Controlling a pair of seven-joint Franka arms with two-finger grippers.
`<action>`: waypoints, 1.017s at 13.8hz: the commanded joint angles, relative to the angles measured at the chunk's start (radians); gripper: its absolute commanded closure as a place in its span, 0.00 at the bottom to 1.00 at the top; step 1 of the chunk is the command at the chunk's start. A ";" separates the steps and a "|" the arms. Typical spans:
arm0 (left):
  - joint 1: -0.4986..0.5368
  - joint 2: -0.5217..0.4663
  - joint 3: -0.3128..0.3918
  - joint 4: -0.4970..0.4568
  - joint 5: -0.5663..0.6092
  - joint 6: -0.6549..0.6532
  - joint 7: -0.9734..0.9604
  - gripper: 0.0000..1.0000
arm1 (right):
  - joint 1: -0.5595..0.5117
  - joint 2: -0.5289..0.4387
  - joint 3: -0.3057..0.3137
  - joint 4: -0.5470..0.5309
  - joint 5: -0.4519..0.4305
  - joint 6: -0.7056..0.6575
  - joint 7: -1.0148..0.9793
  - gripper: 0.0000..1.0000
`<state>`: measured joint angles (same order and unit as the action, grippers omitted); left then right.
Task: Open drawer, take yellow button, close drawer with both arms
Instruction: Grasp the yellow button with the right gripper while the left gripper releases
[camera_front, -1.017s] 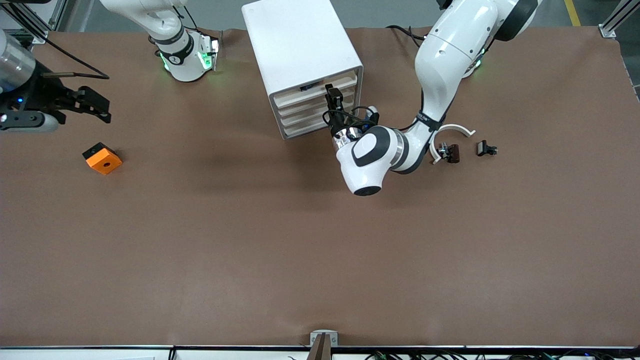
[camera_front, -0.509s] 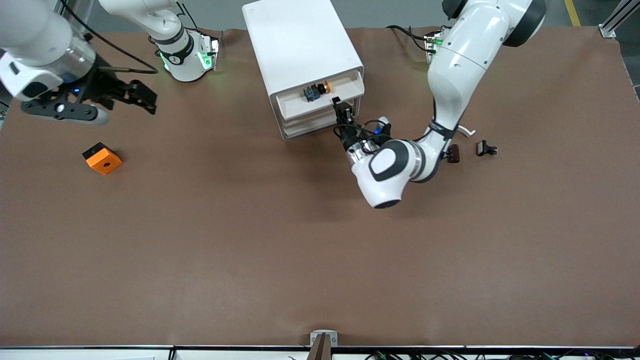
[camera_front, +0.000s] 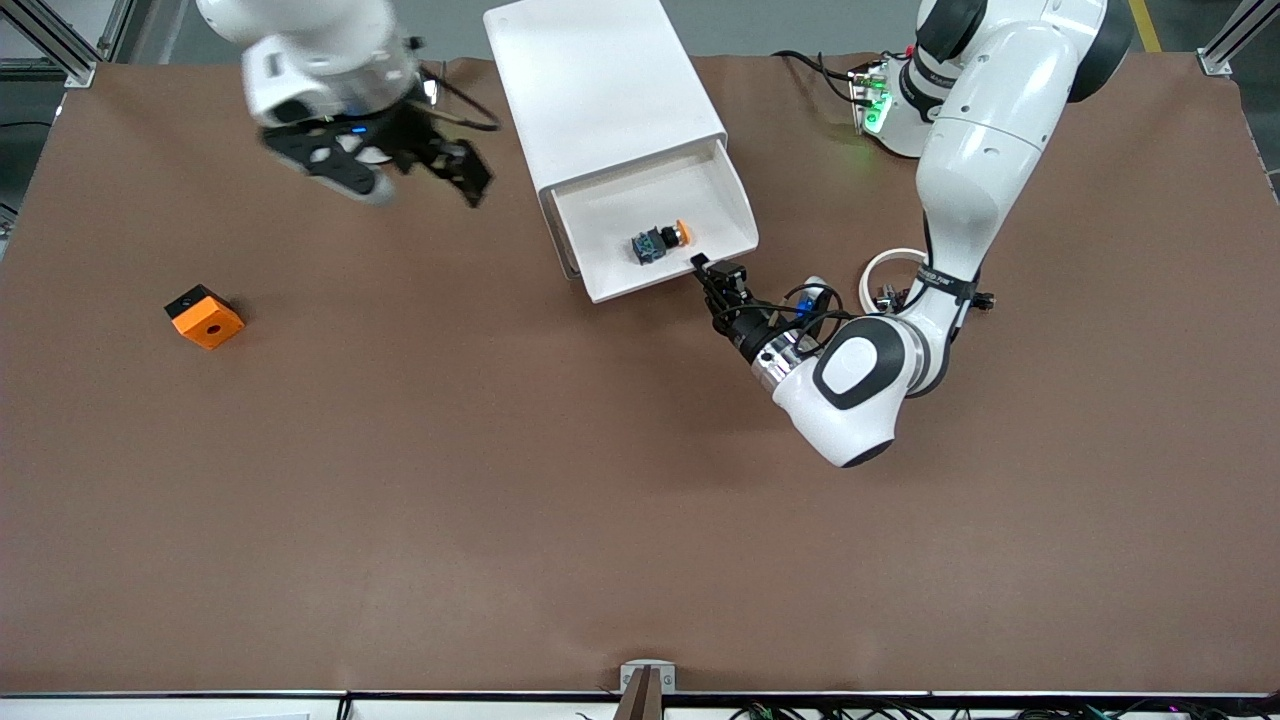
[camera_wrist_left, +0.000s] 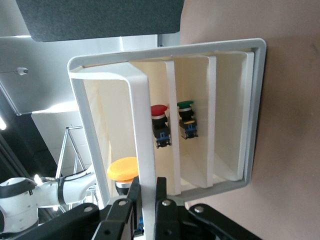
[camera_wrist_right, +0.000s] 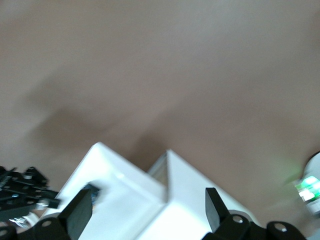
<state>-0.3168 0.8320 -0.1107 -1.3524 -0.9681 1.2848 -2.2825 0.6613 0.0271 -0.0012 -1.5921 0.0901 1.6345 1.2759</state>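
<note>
One small rigid button (camera_front: 660, 241) lies in the drawer (camera_front: 725, 205), which my left gripper (camera_front: 716, 275) pinches by its front lip; my right gripper (camera_front: 455, 172), spread wide, hovers beside the cabinet (camera_front: 590, 80); I'd pinch its black-and-blue body, since the round cap looks slippery.

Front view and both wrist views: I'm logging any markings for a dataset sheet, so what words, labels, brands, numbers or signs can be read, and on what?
None can be read.
Black band on the left arm: light lettering, too small to read.
Cabinet, open drawer, button, orange block, left gripper shut on the drawer's front lip, and right gripper open over the table beside the cabinet: no text visible.
</note>
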 joint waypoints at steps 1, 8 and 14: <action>0.013 0.024 0.009 0.033 -0.017 0.045 0.034 0.51 | 0.119 0.108 -0.016 0.023 0.000 0.124 0.286 0.00; 0.047 0.009 0.089 0.079 -0.003 0.045 0.102 0.00 | 0.201 0.253 -0.016 0.038 -0.003 0.223 0.465 0.00; 0.048 -0.027 0.246 0.163 0.106 0.036 0.317 0.00 | 0.188 0.375 -0.019 0.135 -0.003 0.229 0.537 0.00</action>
<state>-0.2583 0.8304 0.1077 -1.2347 -0.9250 1.3316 -2.0168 0.8531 0.3454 -0.0218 -1.5192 0.0885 1.8748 1.7813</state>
